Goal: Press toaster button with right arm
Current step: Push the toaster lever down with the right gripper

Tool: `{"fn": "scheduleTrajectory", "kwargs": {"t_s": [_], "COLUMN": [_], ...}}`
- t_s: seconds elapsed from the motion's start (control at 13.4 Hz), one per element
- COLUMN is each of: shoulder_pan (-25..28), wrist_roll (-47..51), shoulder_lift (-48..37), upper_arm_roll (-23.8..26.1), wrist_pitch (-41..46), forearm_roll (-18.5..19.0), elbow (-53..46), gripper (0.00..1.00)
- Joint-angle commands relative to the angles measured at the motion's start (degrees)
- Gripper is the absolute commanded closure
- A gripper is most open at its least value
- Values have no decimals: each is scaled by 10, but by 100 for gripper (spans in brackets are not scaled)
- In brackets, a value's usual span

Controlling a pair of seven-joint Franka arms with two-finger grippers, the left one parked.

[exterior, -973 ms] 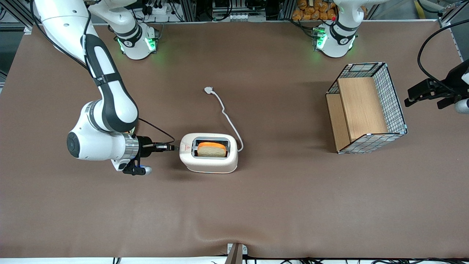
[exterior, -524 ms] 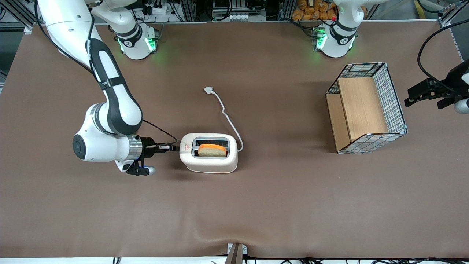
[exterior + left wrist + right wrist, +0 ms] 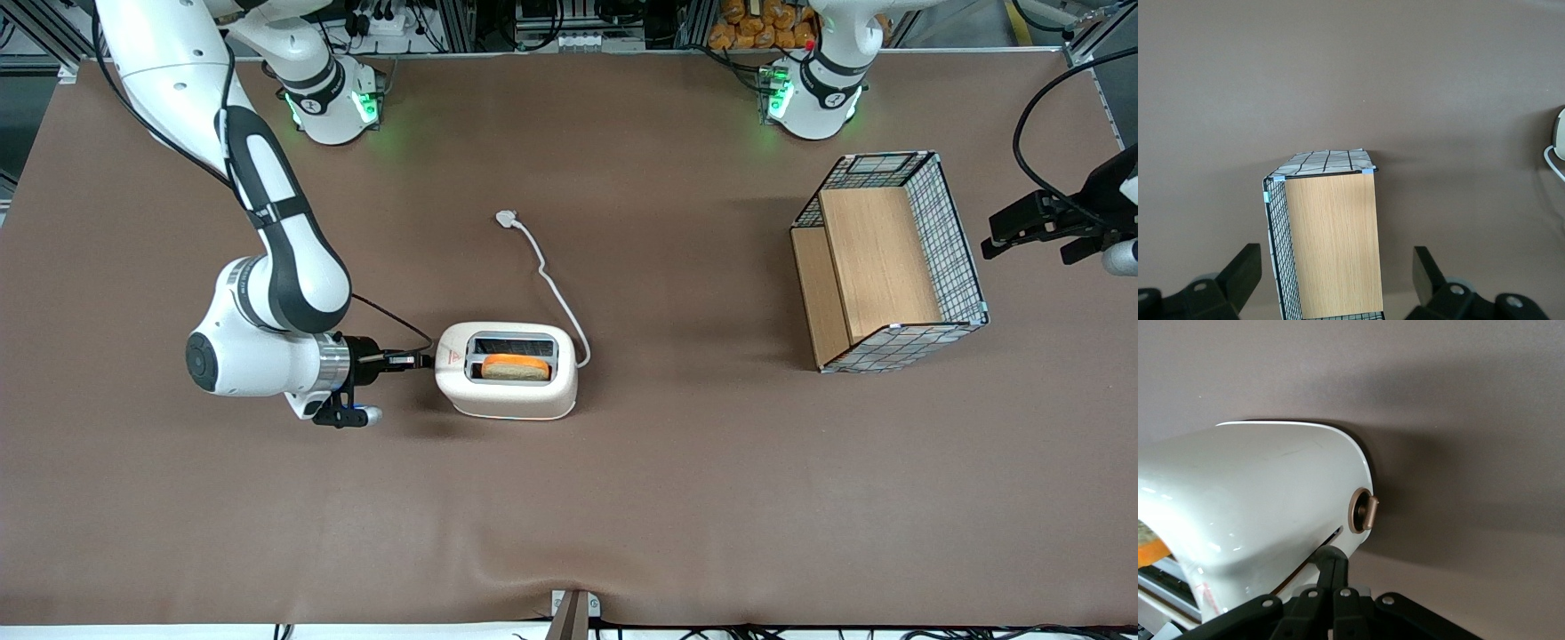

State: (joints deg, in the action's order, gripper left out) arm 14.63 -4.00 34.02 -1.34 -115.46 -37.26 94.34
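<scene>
The cream-white toaster (image 3: 507, 391) stands mid-table with a slice of bread (image 3: 516, 367) low in its slot and a red triangle mark (image 3: 454, 357) on top. The right arm (image 3: 267, 267) holds its gripper (image 3: 428, 360) slanting steeply down, shut with nothing between the fingers, tips against the toaster's short end by the triangle. In the right wrist view the gripper (image 3: 1332, 557) touches the toaster (image 3: 1258, 493) at a dark slot in that end. The round toaster button (image 3: 1363, 511) sticks out close beside the fingertips, apart from them.
The white cord (image 3: 551, 284) runs from the toaster to its plug (image 3: 506, 219), farther from the front camera. A wire basket with wooden panels (image 3: 889, 262) lies toward the parked arm's end of the table; the basket (image 3: 1328, 233) also shows in the left wrist view.
The right arm has edged down by the toaster, its fingertips against the short end. The bread has sunk lower into the slot.
</scene>
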Motion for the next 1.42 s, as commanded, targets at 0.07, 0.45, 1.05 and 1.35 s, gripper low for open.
{"fn": "scheduleTrajectory", "kwargs": {"t_s": [0.07,0.45,1.05,1.35], "shoulder_pan": [3,5,10,7], "wrist_roll": [-20,-20,-19,-13], "shoulder_lift": [24,45,56,51], "upper_arm_roll": [0,0,0,-1], "wrist_pitch": [-8,-18,-24,-17], "forearm_roll": [-14,-14,-14,-13], "elbow": [1,1,1,-5], "gripper": [100,100,100,94]}}
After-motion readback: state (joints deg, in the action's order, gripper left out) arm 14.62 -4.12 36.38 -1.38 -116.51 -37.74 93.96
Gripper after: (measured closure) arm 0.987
